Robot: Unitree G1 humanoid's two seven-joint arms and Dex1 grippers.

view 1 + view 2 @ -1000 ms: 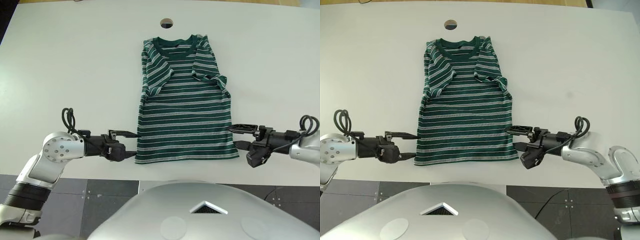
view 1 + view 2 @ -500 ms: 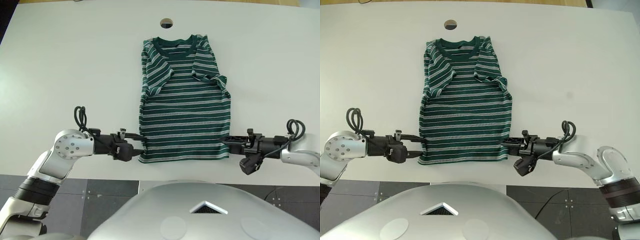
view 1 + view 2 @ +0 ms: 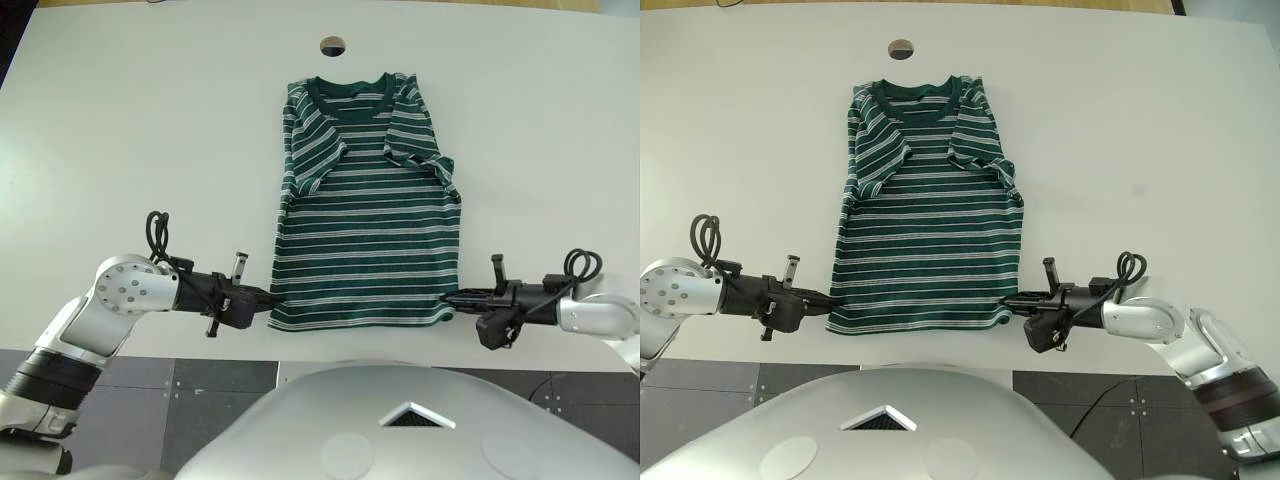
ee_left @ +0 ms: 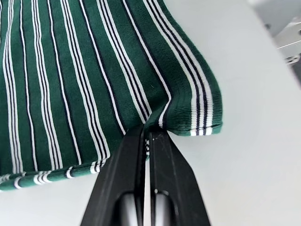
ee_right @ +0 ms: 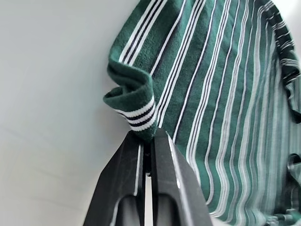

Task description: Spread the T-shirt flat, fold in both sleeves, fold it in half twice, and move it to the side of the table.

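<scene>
**Striped T-shirt, pinched at both hem corners**

Left gripper (image 3: 268,298): narrow, fingers pressed together on the near left corner of the T-shirt (image 3: 370,230), at the hem. Seen from the left wrist (image 4: 146,134), black fingers (image 4: 126,160) meeting on the edge of the cloth, a small pucker in the fabric at the tips, the corner itself just beside them.

Right gripper (image 3: 448,297): likewise narrow, clamped on the near right corner of the T-shirt. Seen from the right wrist (image 5: 146,136), hem bunched and rolled over at the tips, lifted a little off the surface.

T-shirt: dark green with white stripes, front up, laid lengthwise on the white table (image 3: 150,130), collar (image 3: 347,88) at the far end, hem at the near end between the two grippers. Left sleeve (image 3: 312,160) folded in over the chest. Right sleeve (image 3: 420,150) also folded in, its cloth rumpled toward the right edge of the T-shirt. Body mostly flat, near corners slightly drawn.

Round hole (image 3: 332,45): in the tabletop, just beyond the collar of the T-shirt, apart from the cloth.
</scene>
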